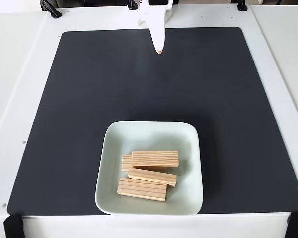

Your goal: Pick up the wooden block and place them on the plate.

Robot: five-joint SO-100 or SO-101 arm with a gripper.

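Note:
The pale mint-green square plate (111, 148) sits near the front edge of the black mat in the fixed view. Several light-tan wooden blocks lie inside it. One block (155, 158) rests on top of another block (126, 162) that peeks out at its left. A third block (152, 177) lies just in front of those, and one more (142, 189) is nearest the plate's front rim. My white gripper (159, 48) hangs far back at the mat's top edge, well away from the plate. Its fingers are pressed together to a narrow tip, with nothing between them.
The black mat (89, 99) covers most of the white table (20, 74). Black clamps sit at the front corners (12, 225) and along the back edge (49, 9). Bare mat stretches between the gripper and the plate.

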